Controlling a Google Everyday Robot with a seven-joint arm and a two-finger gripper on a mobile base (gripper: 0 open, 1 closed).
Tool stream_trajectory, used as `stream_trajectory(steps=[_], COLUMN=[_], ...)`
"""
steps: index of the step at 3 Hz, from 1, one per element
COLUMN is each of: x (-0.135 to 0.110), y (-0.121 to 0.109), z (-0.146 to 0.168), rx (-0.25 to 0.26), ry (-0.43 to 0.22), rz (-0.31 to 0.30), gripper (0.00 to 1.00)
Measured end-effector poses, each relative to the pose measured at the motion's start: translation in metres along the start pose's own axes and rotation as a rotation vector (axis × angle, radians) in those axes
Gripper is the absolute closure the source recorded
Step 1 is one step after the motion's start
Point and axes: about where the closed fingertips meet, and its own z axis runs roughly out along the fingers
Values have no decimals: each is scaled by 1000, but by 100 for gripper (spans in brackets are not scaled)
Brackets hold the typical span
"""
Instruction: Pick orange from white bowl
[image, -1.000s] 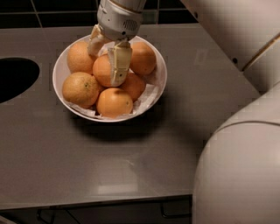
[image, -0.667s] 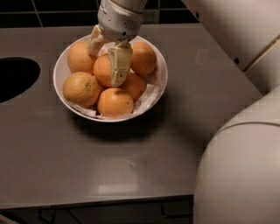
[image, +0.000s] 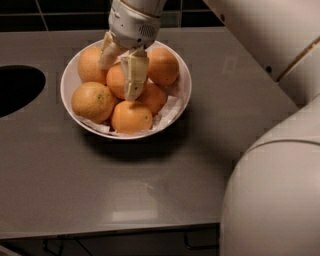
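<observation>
The white bowl (image: 182, 92) with crumpled white paper lining stands on the grey counter and holds several oranges. My gripper (image: 119, 80) comes down from the top into the middle of the bowl. Its two pale fingers (image: 134, 75) sit on either side of the centre orange (image: 116, 84) and press against it. That orange still rests among the others, and the fingers partly hide it. Other oranges lie at the left (image: 93, 101), front (image: 131, 117), back right (image: 162, 66) and back left (image: 90, 62).
A dark round hole (image: 17, 90) is cut into the counter at the left. My white arm and body (image: 272, 195) fill the right side and lower right corner. The grey counter (image: 100, 190) stretches in front of the bowl to its front edge.
</observation>
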Motion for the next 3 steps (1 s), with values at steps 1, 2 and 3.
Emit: stream_trajectory(steps=[1, 2, 3], x=[-3, -5, -6], y=[15, 15, 13], z=[7, 18, 18], rx=[5, -11, -2], ry=[-21, -24, -25], rz=[3, -23, -23], gripper=[23, 42, 65])
